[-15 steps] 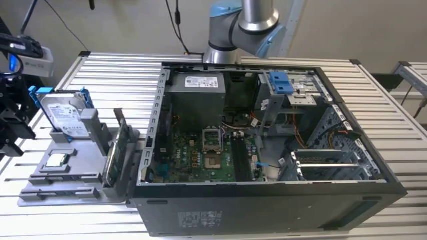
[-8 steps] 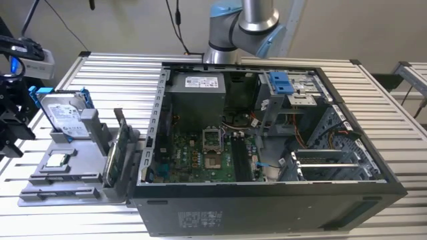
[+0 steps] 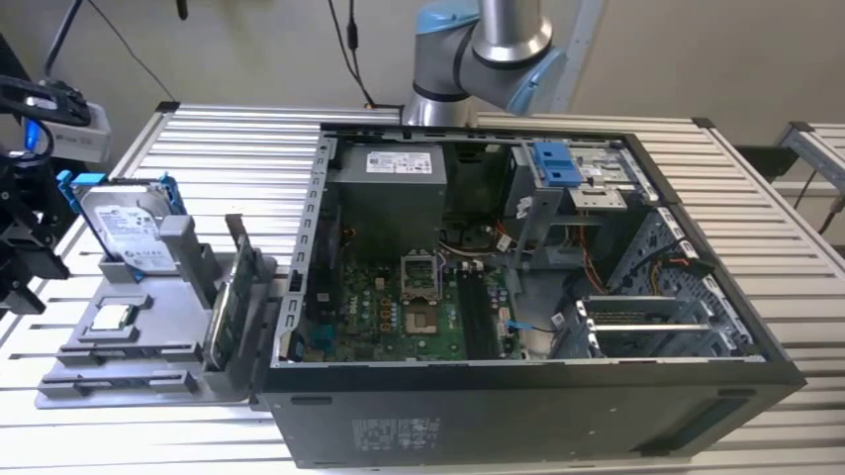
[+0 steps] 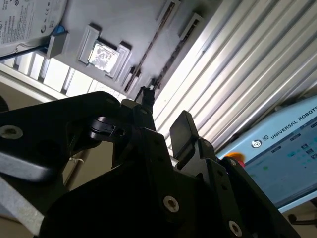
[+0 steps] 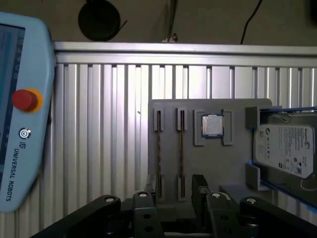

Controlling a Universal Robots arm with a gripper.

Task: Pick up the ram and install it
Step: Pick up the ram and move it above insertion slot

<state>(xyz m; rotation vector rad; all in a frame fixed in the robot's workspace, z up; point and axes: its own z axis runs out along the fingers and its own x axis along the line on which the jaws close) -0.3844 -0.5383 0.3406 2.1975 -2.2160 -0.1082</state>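
Note:
The ram (image 3: 221, 332) is a thin dark stick with a pale label, standing on edge in a slot of the grey holder (image 3: 133, 371) at the exterior view's left. In both wrist views it shows edge-on (image 5: 181, 148) (image 4: 150, 48), in the slot nearer the processor chip (image 5: 213, 125). My gripper (image 5: 172, 191) hangs above the holder's near edge, open, with nothing between its fingers. It stays apart from the ram. In the exterior view the gripper (image 3: 27, 287) is at the far left edge, and in the second wrist view its black fingers (image 4: 183, 128) point toward the holder.
A wider green board (image 3: 244, 272) stands in the neighbouring slot (image 5: 158, 148). A silver hard drive (image 3: 129, 226) in a blue frame stands on the holder. The open computer case (image 3: 528, 416) with its motherboard (image 3: 410, 307) lies to the exterior view's right. A teach pendant (image 5: 20, 109) rests on the slatted table (image 3: 237, 158).

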